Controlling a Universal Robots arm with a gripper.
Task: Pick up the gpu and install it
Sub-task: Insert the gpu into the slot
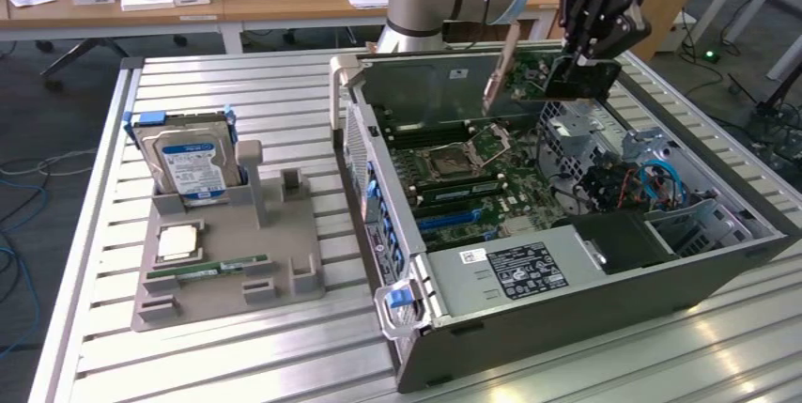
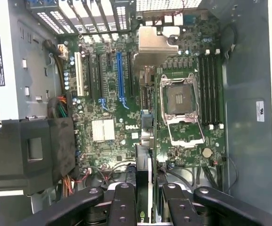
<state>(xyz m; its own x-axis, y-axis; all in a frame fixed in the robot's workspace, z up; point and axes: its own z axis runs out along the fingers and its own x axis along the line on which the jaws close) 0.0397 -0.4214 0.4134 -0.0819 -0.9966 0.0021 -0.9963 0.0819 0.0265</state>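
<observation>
The gpu is a dark flat card with a pale bracket strip at one end. It hangs above the far part of the open computer case, over the motherboard. My gripper is shut on the card's end opposite the bracket. In the wrist view the gpu appears edge-on between my two black fingers, with my gripper looking straight down at the motherboard. The long blue expansion slot lies a little aside from the card's edge.
On the slatted metal table, at the exterior view's left, a grey holder carries a silver hard drive, a processor chip and a green memory stick. Cables and a drive cage fill the case's right side.
</observation>
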